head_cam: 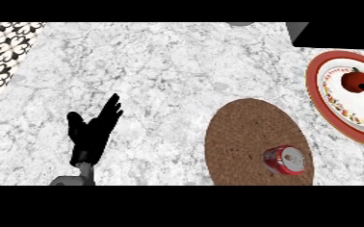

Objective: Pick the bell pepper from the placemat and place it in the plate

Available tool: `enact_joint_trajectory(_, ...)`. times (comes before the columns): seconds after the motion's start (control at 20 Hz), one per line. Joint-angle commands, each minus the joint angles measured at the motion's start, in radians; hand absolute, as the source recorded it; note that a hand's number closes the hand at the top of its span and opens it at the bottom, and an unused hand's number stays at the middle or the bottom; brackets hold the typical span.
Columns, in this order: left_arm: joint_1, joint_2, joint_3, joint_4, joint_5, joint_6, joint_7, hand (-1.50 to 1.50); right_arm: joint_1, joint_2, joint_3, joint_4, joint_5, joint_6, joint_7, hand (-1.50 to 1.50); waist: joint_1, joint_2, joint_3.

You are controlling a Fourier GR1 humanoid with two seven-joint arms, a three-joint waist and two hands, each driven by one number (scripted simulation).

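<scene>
A red bell pepper [353, 81] is sitting in the plate [318, 84] at the right edge of the frame, partly cut off by the border, its dark stem showing at the top. The plate, white with a red rim and a patterned inner band, is lying on the marbled worktop [163, 72] just up and right of the round brown placemat [241, 130] in the lower right of the frame. Judging by that, the placing is already looking done, with little left beyond drawing the arm clear.

One object is remaining on the placemat: a red can [285, 160] lying near the mat's lower right edge, its silvery end facing up. No brand, label or writing on it is readable.

The left hand [92, 130] is resting at the lower left of the frame, fingers straight and pointing up, released and holding nothing, well apart from mat and plate. The right hand is not showing anywhere in the frame.

A patterned black-and-white surface [14, 43] is filling the upper left corner.
</scene>
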Motion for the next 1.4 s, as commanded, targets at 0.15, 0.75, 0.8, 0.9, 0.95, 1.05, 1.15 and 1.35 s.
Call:
enact_joint_trajectory(0.15,0.041,0.01,0.01,-0.042,0.013,-0.001,0.034,0.0,0.082,-0.107,-0.066,0.083,-0.077,0.264,-0.033,-1.5,-0.012,-0.005,-0.003)
enact_joint_trajectory(0.75,0.056,-0.002,-0.003,-0.048,-0.009,0.012,0.033,0.0,0.323,-0.171,0.007,0.066,-0.03,0.559,-0.252,-1.5,-0.031,-0.012,-0.005)
enact_joint_trajectory(0.8,-0.016,0.003,0.02,0.005,-0.007,0.018,0.051,0.0,0.313,-0.219,0.005,0.062,-0.034,0.576,-0.215,-1.5,-0.037,-0.012,-0.006)
enact_joint_trajectory(0.9,0.035,0.008,0.04,0.01,0.027,-0.014,0.011,0.0,0.374,-0.19,0.018,0.06,-0.023,0.562,-0.284,-1.5,-0.036,-0.013,-0.006)
enact_joint_trajectory(0.95,0.027,0.018,0.034,0.005,-0.001,0.001,0.009,0.0,0.386,-0.199,0.016,0.062,-0.025,0.564,-0.3,-1.5,-0.036,-0.013,-0.005)
enact_joint_trajectory(1.05,0.108,0.008,0.002,-0.067,0.005,-0.015,0.02,0.0,0.379,-0.194,0.026,0.065,-0.019,0.547,-0.283,-1.5,-0.028,-0.015,-0.005)
enact_joint_trajectory(1.15,0.031,0.03,0.04,-0.042,0.021,-0.014,0.068,0.0,0.42,-0.164,0.047,0.044,-0.012,0.537,-0.324,-1.5,-0.039,-0.016,-0.007)
enact_joint_trajectory(1.35,0.044,-0.021,0.012,0.027,-0.016,0.012,-0.011,0.0,0.433,-0.159,0.047,0.044,-0.025,0.534,-0.343,-1.5,-0.042,-0.016,-0.007)
